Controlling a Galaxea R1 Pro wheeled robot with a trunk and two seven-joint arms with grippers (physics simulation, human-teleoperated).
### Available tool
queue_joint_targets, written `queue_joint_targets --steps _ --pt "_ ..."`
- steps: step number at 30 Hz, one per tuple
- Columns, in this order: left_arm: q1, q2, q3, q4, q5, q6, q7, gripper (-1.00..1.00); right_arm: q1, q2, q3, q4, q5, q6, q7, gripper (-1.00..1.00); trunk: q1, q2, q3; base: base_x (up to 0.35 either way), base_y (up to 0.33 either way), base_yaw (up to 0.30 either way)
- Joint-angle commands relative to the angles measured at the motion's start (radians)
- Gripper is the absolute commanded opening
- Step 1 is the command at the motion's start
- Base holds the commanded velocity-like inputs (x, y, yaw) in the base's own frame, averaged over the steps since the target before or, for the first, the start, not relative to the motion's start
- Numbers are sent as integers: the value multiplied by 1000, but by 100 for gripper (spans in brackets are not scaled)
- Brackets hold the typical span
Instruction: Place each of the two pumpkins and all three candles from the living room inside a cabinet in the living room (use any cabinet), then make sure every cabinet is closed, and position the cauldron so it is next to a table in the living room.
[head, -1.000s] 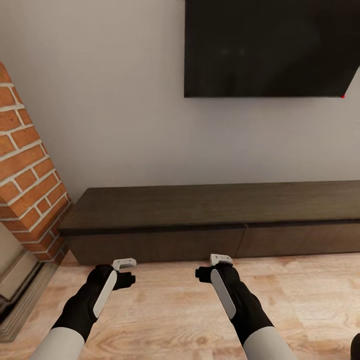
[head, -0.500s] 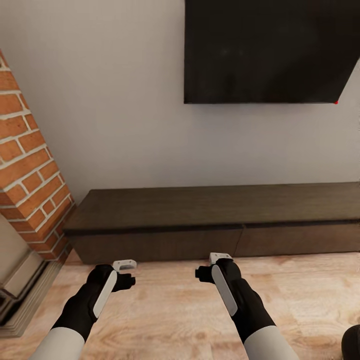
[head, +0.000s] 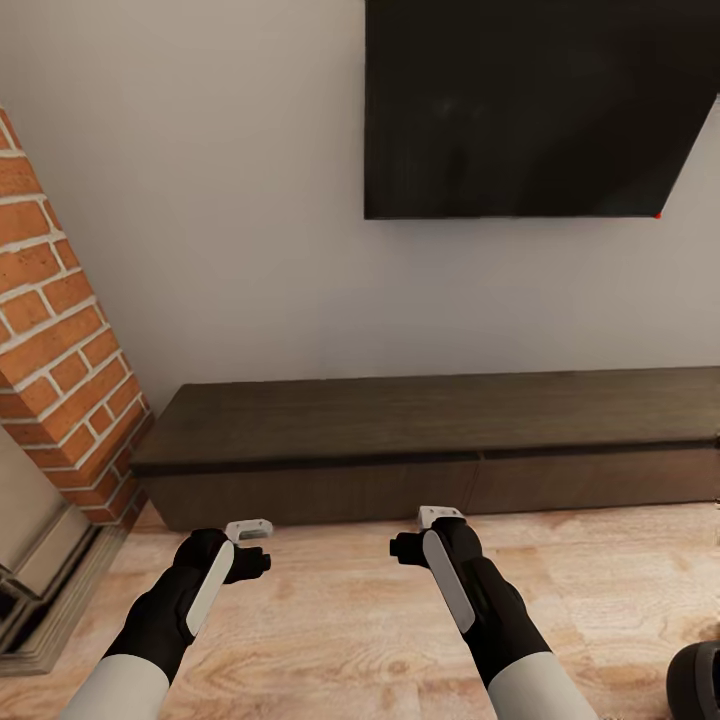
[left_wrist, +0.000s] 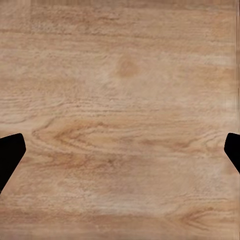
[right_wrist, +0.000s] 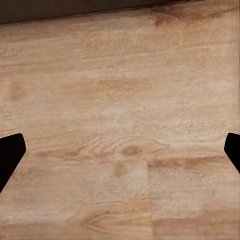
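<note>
1. The wall (head: 230, 200) is the biggest thing; it is pale and plain, and it stands far ahead of both grippers, behind the cabinet.
2. The wood floor (head: 330, 620) lies under both grippers; the wrist views look straight down at its light boards (left_wrist: 120, 120), and nothing lies on the boards there.
3. A big black screen (head: 530, 110) hangs on the wall, high above the right gripper and well past it.
4. The cabinet (head: 430, 440) is long, low and dark brown; it sits on the floor against the wall, just ahead of both grippers and not touching them; its two flat fronts look shut, and its top is bare; a dark strip of it shows at one edge of the right wrist view (right_wrist: 75, 10).
5. A red brick chimney wall (head: 60, 350) stands ahead of the left gripper and off to its outer side, beside the cabinet's end.
6. The left gripper (head: 248, 530) hangs over the floor; its two black fingers (left_wrist: 10, 157) sit wide apart with nothing between them.
7. The right gripper (head: 440, 518) hangs over the floor too, near the cabinet front; its fingers (right_wrist: 10, 157) are spread wide and hold nothing.
8. A round black thing (head: 697, 680) pokes in on the floor, behind the right gripper and out to its side; it may be the cauldron, but too little shows to tell.
</note>
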Motion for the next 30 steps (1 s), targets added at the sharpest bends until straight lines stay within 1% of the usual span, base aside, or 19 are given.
queue_joint_targets --steps 1,30 --pt "0 1 -2 -1 10 3 10 100 -1 0 1 -1 -10 2 -10 100 -4 7 2 0 0 -212" --pt "0 -1 -3 -1 8 0 11 100 -1 0 1 1 -13 3 -8 100 -115 210 93 0 0 -288"
